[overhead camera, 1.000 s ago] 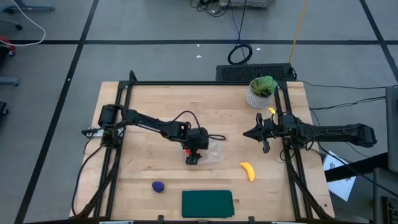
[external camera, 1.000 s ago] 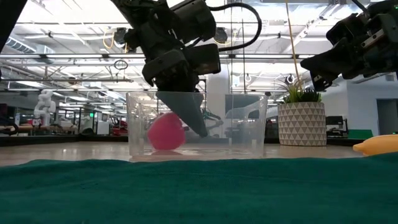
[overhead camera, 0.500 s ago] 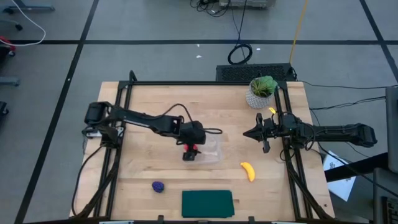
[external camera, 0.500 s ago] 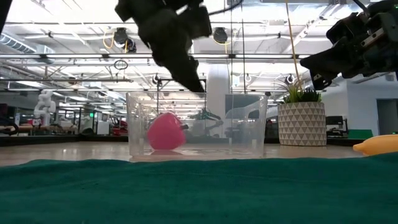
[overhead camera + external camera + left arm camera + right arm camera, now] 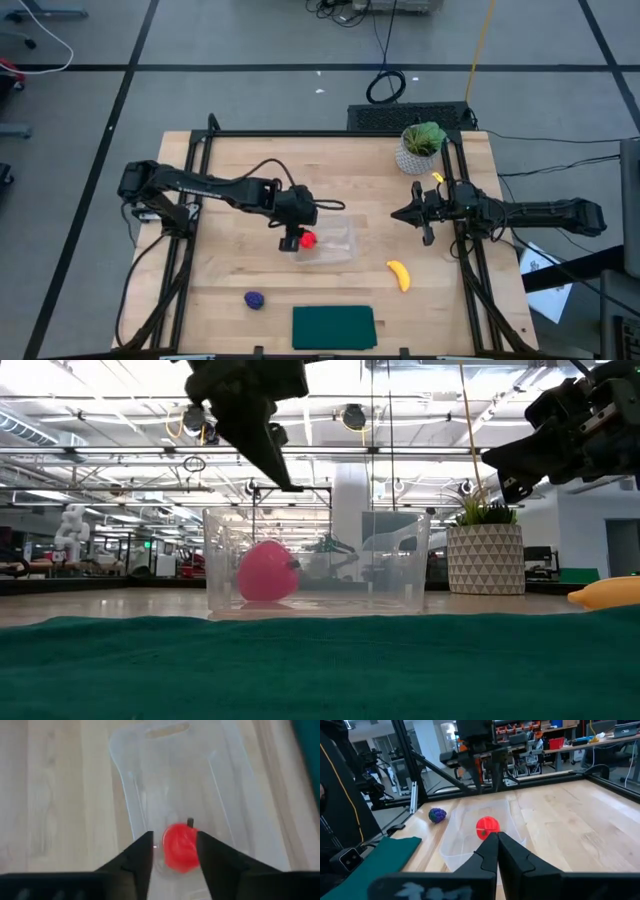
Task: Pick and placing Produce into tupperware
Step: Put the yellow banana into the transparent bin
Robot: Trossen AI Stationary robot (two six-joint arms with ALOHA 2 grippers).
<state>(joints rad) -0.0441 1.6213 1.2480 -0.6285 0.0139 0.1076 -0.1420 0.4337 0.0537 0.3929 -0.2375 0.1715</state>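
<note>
The red round piece [image 5: 307,239] lies on the floor of the clear tupperware [image 5: 338,245] at mid-table, near the tub's left end. It also shows in the low view [image 5: 267,572] and the left wrist view [image 5: 181,846]. My left gripper [image 5: 291,243] hangs open and empty above the tub's left end [image 5: 272,468], clear of the rim. The yellow banana [image 5: 399,275] lies on the table to the tub's right. The dark purple lump [image 5: 255,299] lies near the front edge. My right gripper [image 5: 400,215] is shut and empty, held above the table at the right.
A dark green mat [image 5: 333,327] lies at the front edge, between the purple lump and the banana. A leafy plant in a white pot [image 5: 420,148] stands at the far right, just behind my right arm. Bare wood lies left of and behind the tub.
My left gripper has risen out of the tupperware and drawn back toward the table's left edge. The red piece has stayed on the tub's floor.
</note>
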